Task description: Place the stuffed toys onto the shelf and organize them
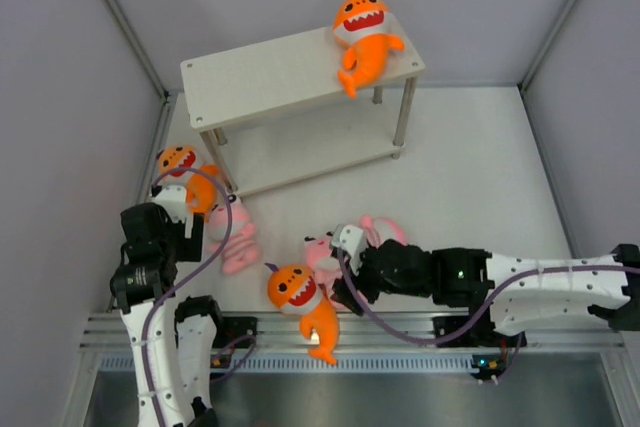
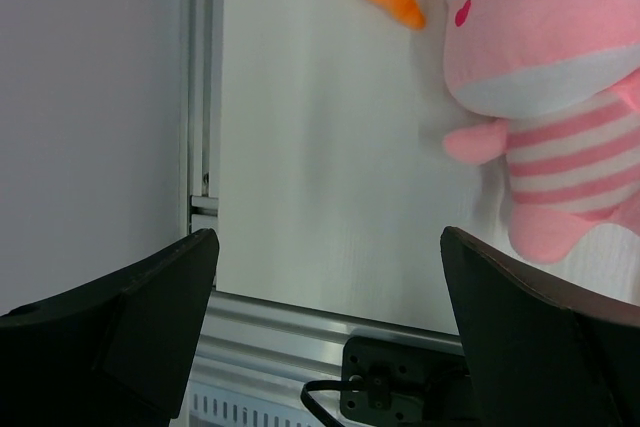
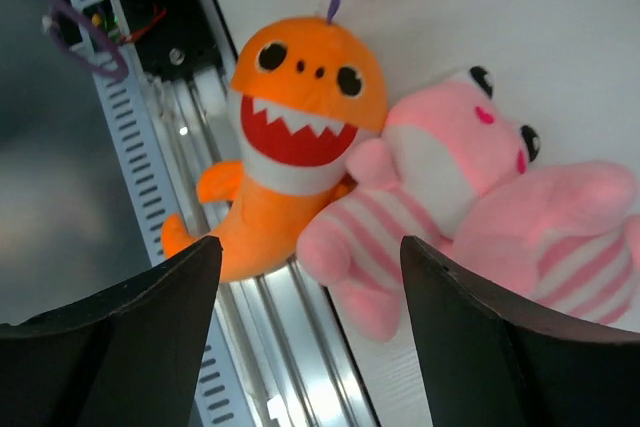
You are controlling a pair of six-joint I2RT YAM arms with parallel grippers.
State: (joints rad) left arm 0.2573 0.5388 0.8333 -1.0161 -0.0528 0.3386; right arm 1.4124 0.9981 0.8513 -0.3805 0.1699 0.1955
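Enclosing grey walls (image 1: 60,67), white tabletop (image 1: 470,167) bearing wooden shelf (image 1: 260,77), aluminium front rail (image 1: 380,359)

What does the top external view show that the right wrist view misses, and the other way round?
Only top external: the shelf with one orange shark on its top board, plus a second shark and a pink toy at the left of the table. Only right wrist: the right gripper open, with nothing between its fingers. Both: the third shark at the table's near edge, touching a pink striped toy, with another pink one beside it.
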